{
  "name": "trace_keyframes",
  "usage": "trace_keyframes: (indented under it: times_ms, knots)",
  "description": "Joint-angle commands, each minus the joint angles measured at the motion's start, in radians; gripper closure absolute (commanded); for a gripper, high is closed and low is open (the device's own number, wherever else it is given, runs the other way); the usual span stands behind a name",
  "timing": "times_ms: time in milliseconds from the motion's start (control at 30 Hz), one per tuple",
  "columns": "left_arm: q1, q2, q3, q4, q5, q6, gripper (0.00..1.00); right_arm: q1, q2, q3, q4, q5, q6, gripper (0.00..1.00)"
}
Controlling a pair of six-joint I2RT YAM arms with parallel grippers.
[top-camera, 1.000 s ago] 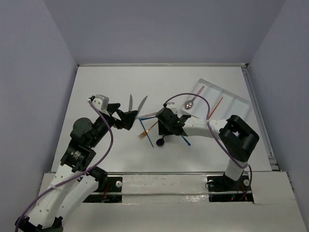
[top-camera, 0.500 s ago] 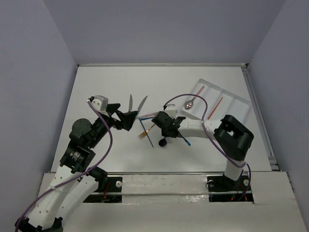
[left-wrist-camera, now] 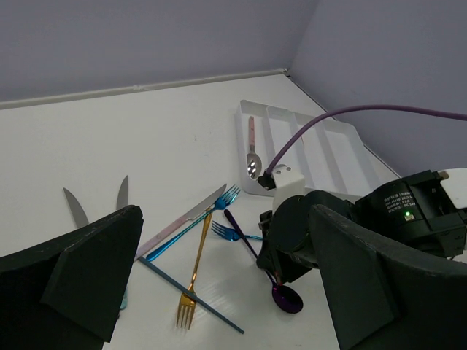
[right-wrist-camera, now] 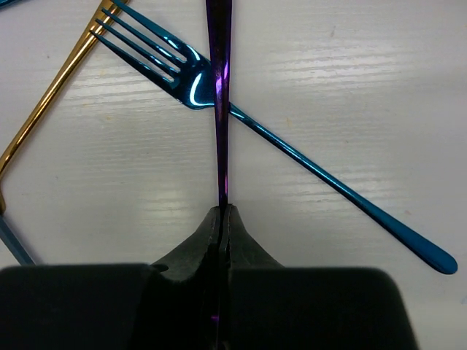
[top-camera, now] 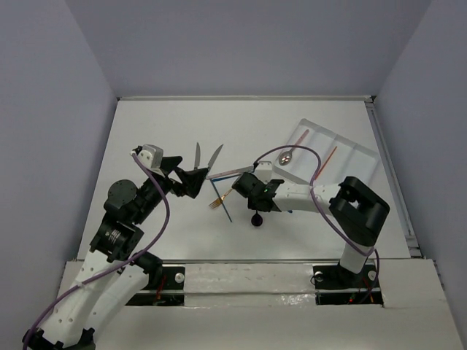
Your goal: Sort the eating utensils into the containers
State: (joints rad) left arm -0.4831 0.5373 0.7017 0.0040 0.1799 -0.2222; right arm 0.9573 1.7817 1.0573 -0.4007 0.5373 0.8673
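My right gripper [right-wrist-camera: 222, 211] is shut on the thin handle of the purple spoon [right-wrist-camera: 219, 109], whose handle crosses a blue fork [right-wrist-camera: 191, 79]. From above, the right gripper [top-camera: 252, 194] sits low over the cutlery pile, with the purple spoon's bowl [top-camera: 257, 219] sticking out toward the near edge. A gold fork [top-camera: 221, 198] lies just to the left. The white tray [top-camera: 349, 149] at the back right holds a silver spoon with a pinkish handle [top-camera: 287, 154] and a red piece [top-camera: 326, 162]. My left gripper [left-wrist-camera: 226, 219] hangs open and holds nothing.
Two silver knives [top-camera: 197, 154] [top-camera: 215, 157] lie beyond the left gripper [top-camera: 193, 179]. A pinkish-handled knife [left-wrist-camera: 186, 220], a second blue fork [left-wrist-camera: 223, 198] and a dark blue stick [left-wrist-camera: 195, 299] lie around the gold fork [left-wrist-camera: 194, 271]. A purple cable [top-camera: 292, 151] arcs over the tray's left end.
The right gripper has closed on the purple spoon's handle. The spoon's bowl has shifted right and toward the near edge. The left arm has not moved.
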Motion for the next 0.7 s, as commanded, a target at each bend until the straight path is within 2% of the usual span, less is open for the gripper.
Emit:
trace_keyframes:
  times_ms: [0, 233, 367, 500, 667]
  knots:
    - [-0.005, -0.005, 0.022, 0.05, 0.016, -0.006, 0.01, 0.011, -0.091, 0.001, -0.061, 0.105, 0.029, 1.0]
    - [-0.005, -0.005, 0.022, 0.048, 0.016, -0.005, 0.01, -0.005, -0.289, 0.007, -0.027, 0.159, -0.091, 1.0]
    - [-0.005, -0.005, 0.024, 0.047, 0.016, -0.005, 0.01, -0.126, -0.346, 0.0, 0.078, 0.136, -0.186, 1.0]
    - [-0.005, -0.005, 0.022, 0.045, 0.013, -0.005, 0.01, -0.337, -0.375, -0.008, 0.218, 0.05, -0.263, 1.0]
    - [-0.005, -0.002, 0.024, 0.044, 0.012, -0.003, 0.01, -0.482, -0.274, 0.061, 0.289, 0.01, -0.28, 1.0]
